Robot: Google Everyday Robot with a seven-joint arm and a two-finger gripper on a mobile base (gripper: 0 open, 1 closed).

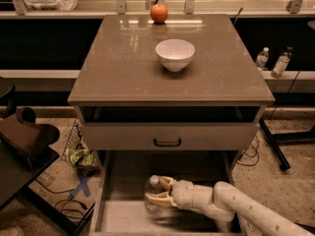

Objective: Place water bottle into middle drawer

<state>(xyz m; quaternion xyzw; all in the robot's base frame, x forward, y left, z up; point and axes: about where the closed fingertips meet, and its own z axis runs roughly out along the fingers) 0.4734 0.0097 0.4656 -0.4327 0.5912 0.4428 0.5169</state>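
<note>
Nearly done: end effector (160, 191) sits low inside the pulled-out middle drawer (123, 216), opening round the upright water bottle (153, 186) left of centre toward the drawer's front edge; remaining, by my reading, withdrawal

Cannot make out the lower body of the water bottle (153, 182), blurred behind the gripper (156, 191) at 6 o'clock in the edge-cropped middle drawer (120, 218).

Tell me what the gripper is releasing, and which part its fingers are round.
The gripper is releasing the water bottle, its fingers still round the body, below the white cap, down in the open middle drawer.
</note>
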